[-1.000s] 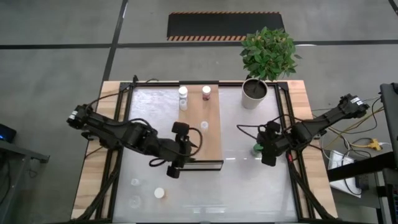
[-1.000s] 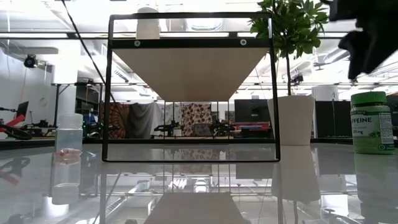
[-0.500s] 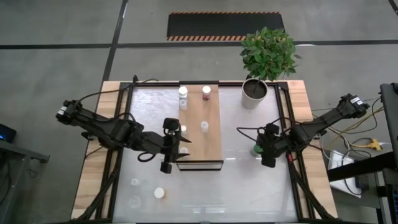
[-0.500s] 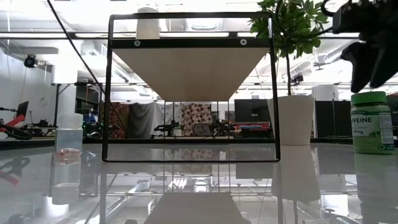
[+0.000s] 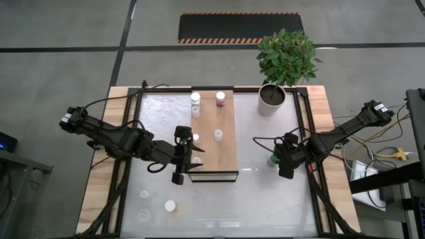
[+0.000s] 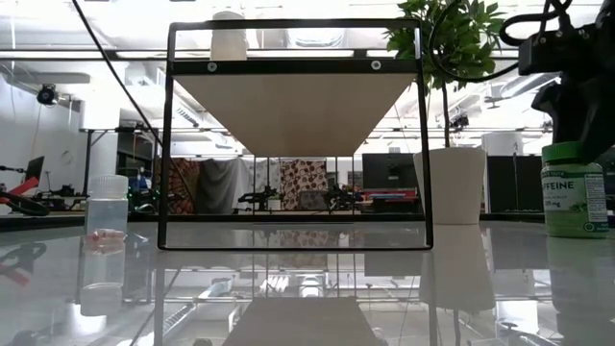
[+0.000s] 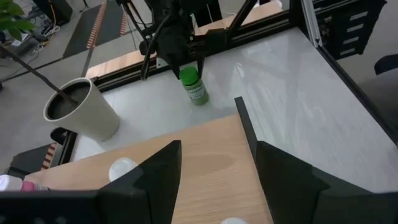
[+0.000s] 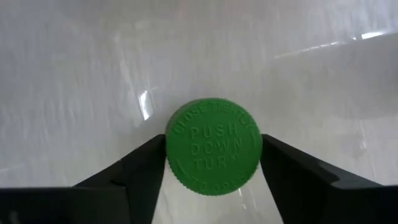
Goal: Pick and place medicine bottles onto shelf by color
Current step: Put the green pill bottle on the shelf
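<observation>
The green-capped bottle (image 5: 273, 159) stands upright on the table to the right of the shelf (image 5: 214, 149). My right gripper (image 8: 212, 163) is open above it, with one finger on either side of the green cap (image 8: 212, 146). My left gripper (image 7: 217, 149) is open and hovers over the shelf's left near part (image 7: 211, 165), close to a white-capped bottle (image 5: 194, 139). A white bottle (image 5: 195, 98) and a maroon one (image 5: 220, 98) stand on the shelf's far end. Another white bottle (image 5: 218, 134) stands mid-plank. My right gripper comes at the green bottle from above, pointing down, with its fingers (image 8: 146, 167) close against both sides of the cap (image 8: 171, 149). I cannot tell whether they touch it. The bottle stands upright on the table.
The white plant pot (image 5: 271, 99) stands at the far right of the table, beyond the green bottle. Three small bottles (image 5: 170, 206) stand near the table's near left corner, and one shows translucent in the low view (image 6: 106, 207). The black frame (image 6: 169, 135) carries the shelf above the table.
My left gripper shifted slightly over the shelf toward the table's left, then kept still. A white-capped bottle now shows on the plank where it was. My right gripper came down over the green bottle.
</observation>
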`<state>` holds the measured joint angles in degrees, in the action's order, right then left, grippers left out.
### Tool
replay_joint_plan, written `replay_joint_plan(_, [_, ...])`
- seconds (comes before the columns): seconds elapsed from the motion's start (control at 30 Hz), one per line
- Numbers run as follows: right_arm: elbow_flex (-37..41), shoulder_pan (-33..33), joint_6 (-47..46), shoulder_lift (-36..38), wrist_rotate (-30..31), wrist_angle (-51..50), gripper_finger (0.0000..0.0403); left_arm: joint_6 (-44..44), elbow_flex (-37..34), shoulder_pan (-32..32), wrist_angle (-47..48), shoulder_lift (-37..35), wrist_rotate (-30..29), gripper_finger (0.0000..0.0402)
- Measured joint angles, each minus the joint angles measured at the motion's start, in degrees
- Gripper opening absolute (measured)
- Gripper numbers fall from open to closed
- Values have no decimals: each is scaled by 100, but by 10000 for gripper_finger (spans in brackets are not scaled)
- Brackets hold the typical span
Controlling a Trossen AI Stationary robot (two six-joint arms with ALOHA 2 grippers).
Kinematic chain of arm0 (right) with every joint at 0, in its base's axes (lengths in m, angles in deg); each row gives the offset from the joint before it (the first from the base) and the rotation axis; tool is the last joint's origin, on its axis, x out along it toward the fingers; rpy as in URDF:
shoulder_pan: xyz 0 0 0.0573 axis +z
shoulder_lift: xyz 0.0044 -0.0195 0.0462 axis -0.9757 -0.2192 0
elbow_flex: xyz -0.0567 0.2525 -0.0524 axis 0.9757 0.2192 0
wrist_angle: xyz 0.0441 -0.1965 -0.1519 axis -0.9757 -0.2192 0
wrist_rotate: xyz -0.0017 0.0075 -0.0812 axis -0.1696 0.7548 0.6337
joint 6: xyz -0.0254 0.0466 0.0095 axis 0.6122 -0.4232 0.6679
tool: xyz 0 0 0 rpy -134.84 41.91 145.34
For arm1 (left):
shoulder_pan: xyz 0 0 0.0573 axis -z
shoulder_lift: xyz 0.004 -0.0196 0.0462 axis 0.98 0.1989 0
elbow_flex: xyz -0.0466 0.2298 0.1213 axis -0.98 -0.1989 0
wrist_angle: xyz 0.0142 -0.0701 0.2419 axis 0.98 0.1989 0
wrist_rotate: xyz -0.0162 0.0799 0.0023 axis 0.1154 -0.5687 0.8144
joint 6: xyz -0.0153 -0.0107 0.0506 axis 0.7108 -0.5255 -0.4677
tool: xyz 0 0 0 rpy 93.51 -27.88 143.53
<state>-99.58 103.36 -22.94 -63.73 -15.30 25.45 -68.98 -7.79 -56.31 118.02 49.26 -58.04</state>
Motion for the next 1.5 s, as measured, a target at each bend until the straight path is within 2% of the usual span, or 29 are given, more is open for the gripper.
replay_joint_plan(0.2, [-25, 0, -15, 2, -14, 31, 191, 0, 0, 0, 11, 0, -2, 187])
replay_joint_plan(0.4, [-349, -2, -7, 6, -99, 56, 198, 14, -2, 0, 18, 2, -4, 187])
replay_joint_plan(0.87, [-2469, -17, 394, -137, -147, -66, 202, 26, -24, 2, 98, -5, -4, 187])
replay_joint_plan(1.1, [-3758, -164, 1259, -919, -149, -122, 203, 22, -28, 2, 257, -258, -4, 187])
replay_joint_plan(1.33, [-5146, -629, 2137, -1885, -153, -778, 203, 24, -28, 4, 338, -445, -4, 187])
replay_joint_plan(1.5, [-5834, -1018, 2719, -2547, -501, -1059, 203, 33, -28, 4, 335, -464, -2, 187])
